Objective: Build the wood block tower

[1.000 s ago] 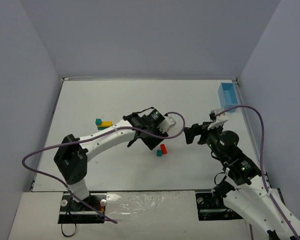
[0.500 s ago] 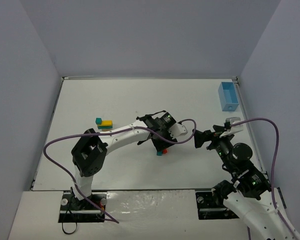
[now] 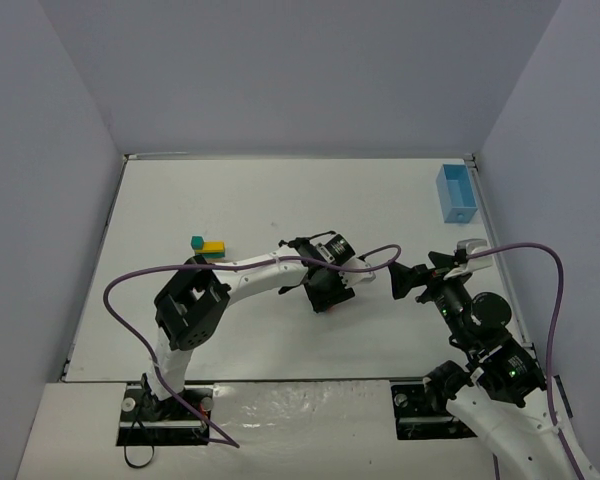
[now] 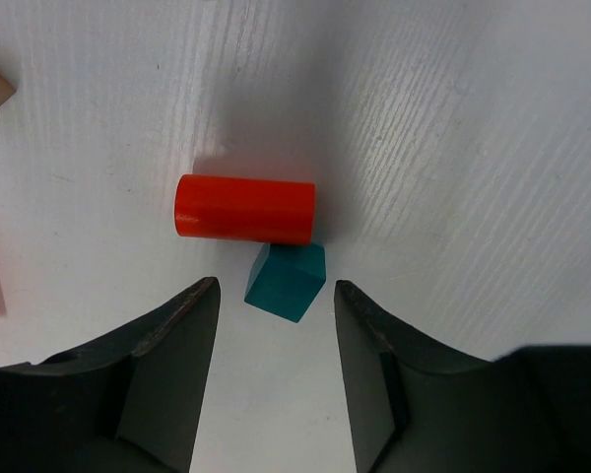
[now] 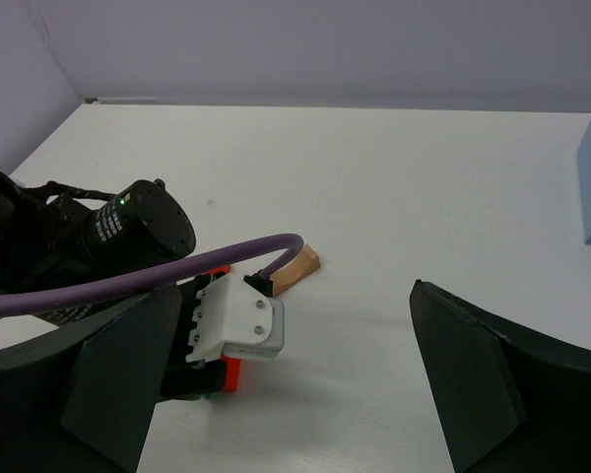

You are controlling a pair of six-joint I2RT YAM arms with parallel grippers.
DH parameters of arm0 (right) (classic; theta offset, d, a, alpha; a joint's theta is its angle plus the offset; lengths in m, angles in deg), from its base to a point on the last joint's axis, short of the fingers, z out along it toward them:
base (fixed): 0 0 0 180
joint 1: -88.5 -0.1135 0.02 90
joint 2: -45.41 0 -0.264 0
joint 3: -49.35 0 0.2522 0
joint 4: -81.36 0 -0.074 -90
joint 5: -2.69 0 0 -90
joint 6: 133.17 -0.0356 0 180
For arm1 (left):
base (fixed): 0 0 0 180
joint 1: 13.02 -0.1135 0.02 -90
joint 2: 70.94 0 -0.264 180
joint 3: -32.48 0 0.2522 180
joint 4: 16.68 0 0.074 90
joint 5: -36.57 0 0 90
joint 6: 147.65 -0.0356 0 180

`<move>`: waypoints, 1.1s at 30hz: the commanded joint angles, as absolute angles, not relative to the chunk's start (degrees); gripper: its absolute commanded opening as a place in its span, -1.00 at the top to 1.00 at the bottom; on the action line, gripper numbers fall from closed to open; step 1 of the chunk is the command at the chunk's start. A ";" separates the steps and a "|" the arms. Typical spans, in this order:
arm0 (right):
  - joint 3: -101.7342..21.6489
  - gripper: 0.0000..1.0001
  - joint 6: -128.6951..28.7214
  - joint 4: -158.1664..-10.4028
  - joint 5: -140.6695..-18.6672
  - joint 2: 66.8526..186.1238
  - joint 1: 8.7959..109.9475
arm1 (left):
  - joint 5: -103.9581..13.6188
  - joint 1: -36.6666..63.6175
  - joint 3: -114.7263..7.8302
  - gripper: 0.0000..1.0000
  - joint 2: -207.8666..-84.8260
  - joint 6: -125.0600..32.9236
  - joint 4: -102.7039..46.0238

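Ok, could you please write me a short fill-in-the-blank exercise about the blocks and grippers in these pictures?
1. The red cylinder lies on its ____.
2. The cube next to it is coloured ____.
3. On the table, the blue bin stands at the far ____ corner.
4. The right gripper is wide ____, holding nothing.
Missing words: side; teal; right; open.

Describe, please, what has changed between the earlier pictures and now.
The left gripper swung right and came down over the red cylinder and teal cube. It is open, the cube sits between its fingertips, and nothing is held yet. The right gripper, open, drew back toward the right. The yellow and teal stack and the blue bin stayed put.
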State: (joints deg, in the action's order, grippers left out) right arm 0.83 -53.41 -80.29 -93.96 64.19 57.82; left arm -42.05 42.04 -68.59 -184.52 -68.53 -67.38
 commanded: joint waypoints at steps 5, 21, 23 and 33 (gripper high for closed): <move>-0.44 -1.00 -53.47 -86.01 -93.65 65.16 57.74 | -42.25 42.70 -68.66 0.30 -183.36 -69.87 -66.65; -0.49 -1.00 -53.28 -85.93 -93.99 66.06 57.74 | -41.96 42.70 -66.71 0.34 -182.78 -69.43 -66.39; -0.44 -1.00 -53.31 -85.88 -93.93 66.06 57.74 | -41.88 42.70 -66.50 0.34 -182.89 -69.12 -66.34; -0.09 -1.00 -53.46 -85.93 -94.17 65.71 57.73 | -46.85 42.03 -63.70 0.44 -182.15 -65.40 -64.07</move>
